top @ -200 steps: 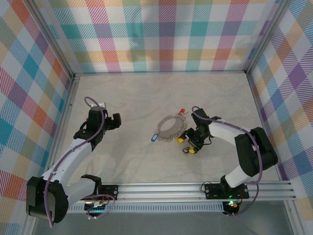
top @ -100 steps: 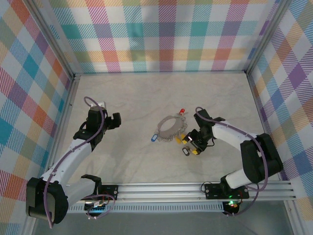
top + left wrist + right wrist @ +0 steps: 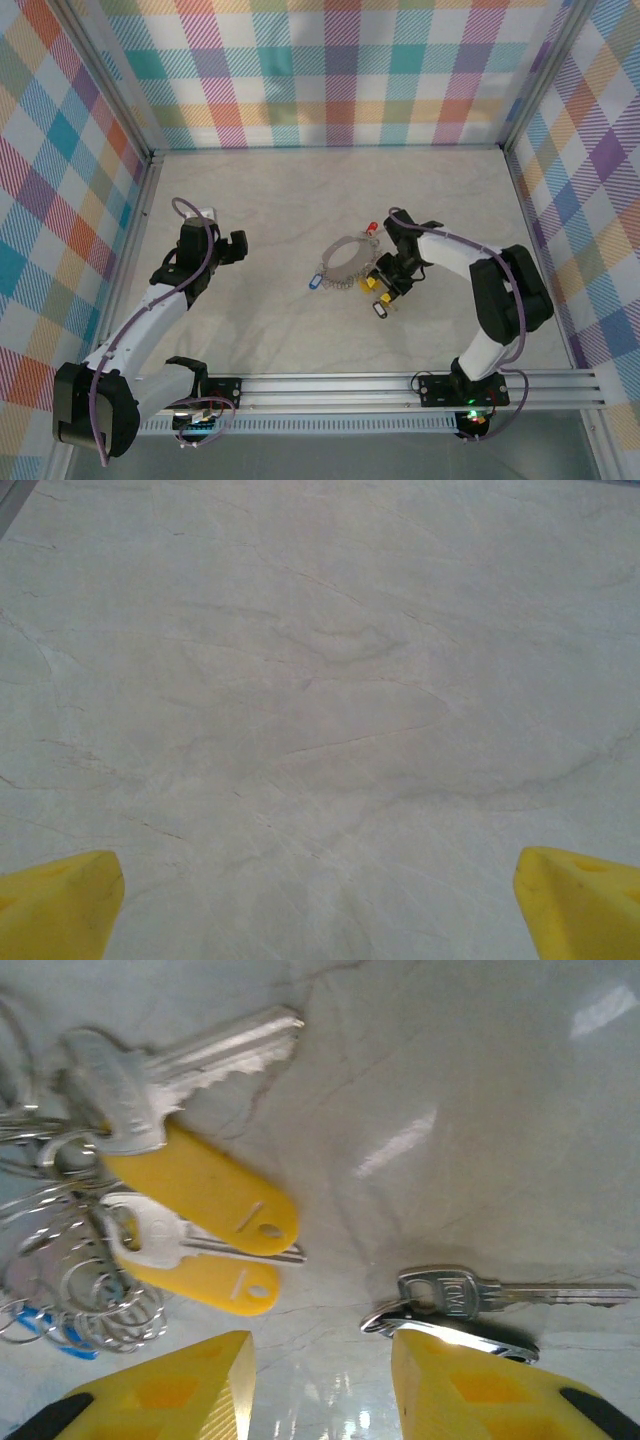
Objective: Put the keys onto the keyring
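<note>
Right hand (image 3: 320,1355), fingers moderately apart and empty, sits low over the loose black-tagged key (image 3: 455,1295), likely lining up a pinch; the key lies just beside the keyring (image 3: 335,250). Left hand (image 3: 320,885) gapes wide, idle, well apart from the keyring.

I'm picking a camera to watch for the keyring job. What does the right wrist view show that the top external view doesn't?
Right wrist view: close detail, the cut teeth of a silver key and a cluster of small split rings. Top external view: the layout, the whole keyring hoop, a red tag at its far side, and the left pincer open, off to the left. Both: two yellow tags, the black-tagged key lying apart from them, and the right pincer close beside it.
</note>
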